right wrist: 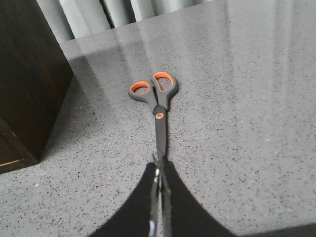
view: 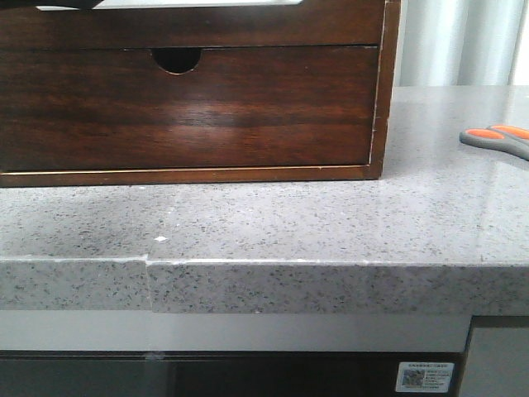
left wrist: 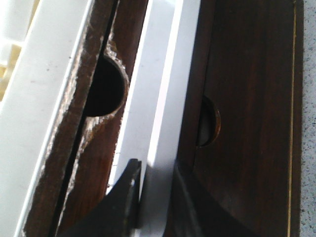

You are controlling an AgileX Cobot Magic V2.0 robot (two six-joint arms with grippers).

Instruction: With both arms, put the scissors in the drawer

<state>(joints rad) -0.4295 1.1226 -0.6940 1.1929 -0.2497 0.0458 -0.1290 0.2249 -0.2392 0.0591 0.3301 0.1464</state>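
Observation:
The scissors (right wrist: 157, 98) lie flat on the grey speckled counter, their grey handles with orange-lined loops pointing away from my right gripper (right wrist: 160, 170), which is shut on the blade tips. In the front view only the handles (view: 500, 139) show, at the right edge. The drawer (view: 248, 25) is the plain dark-brown upper front of the wooden box. In the left wrist view I see it edge-on (left wrist: 195, 74) with its white top strip (left wrist: 163, 98). My left gripper (left wrist: 155, 182) has one finger on each side of that strip, closed on it.
Under the drawer is a second dark front with a half-round finger notch (view: 176, 59), also in the left wrist view (left wrist: 207, 121). A rough wooden panel with another round cut-out (left wrist: 103, 84) lies beyond the strip. The box's side wall (right wrist: 29, 74) stands near the scissors. The counter edge (view: 264, 263) is in front.

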